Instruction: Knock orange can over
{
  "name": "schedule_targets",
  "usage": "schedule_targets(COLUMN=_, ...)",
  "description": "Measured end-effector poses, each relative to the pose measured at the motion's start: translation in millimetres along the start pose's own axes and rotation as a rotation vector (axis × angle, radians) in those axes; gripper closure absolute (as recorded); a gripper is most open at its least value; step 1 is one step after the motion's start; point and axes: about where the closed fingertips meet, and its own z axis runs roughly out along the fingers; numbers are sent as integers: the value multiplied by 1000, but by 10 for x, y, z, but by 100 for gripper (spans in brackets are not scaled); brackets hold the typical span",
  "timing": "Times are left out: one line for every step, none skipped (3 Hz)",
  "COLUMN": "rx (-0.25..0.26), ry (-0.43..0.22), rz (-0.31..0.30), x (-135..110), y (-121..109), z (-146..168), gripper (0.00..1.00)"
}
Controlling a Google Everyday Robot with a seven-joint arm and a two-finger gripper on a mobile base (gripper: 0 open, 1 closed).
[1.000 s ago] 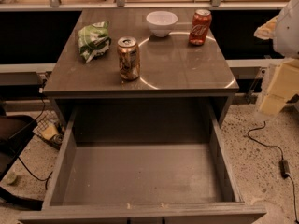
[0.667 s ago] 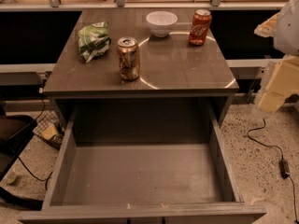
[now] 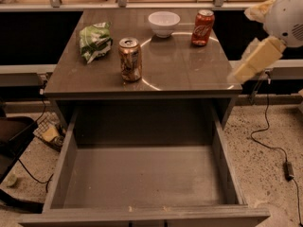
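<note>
The orange can [image 3: 130, 59] stands upright on the grey table top [image 3: 180, 74], left of centre and near the front edge. Its label is mottled orange-brown and its silver top has a pull tab. My gripper [image 3: 242, 71] hangs at the right side of the view, its pale fingers spread open from a white hand [image 3: 286, 13]. It is over the table's right front corner, far to the right of the can and apart from it.
A red cola can [image 3: 202, 28] and a white bowl [image 3: 164, 23] stand at the back of the table. A green crumpled bag [image 3: 94, 40] lies at the left. A wide open drawer [image 3: 142, 174] juts out below the front edge. Cables lie on the floor at both sides.
My arm has swung left, from beside the table to over its right front corner. The cans, bowl and bag have not moved.
</note>
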Motion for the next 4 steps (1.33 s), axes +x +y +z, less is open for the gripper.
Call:
schedule_targets(rx=35, ry=-299, rz=19, x=-360, y=-428, z=374, gripper=0)
schedule_targets(rx=8, ry=-602, rz=47, x=-859, y=-618, z=588, gripper=0)
schedule_targets(rx=-10, ry=-693, rz=85, x=-1030, y=-622, z=603, gripper=0)
schedule_targets(rx=-13, ry=-701, rz=94, x=-1032, y=-613, z=633, gripper=0)
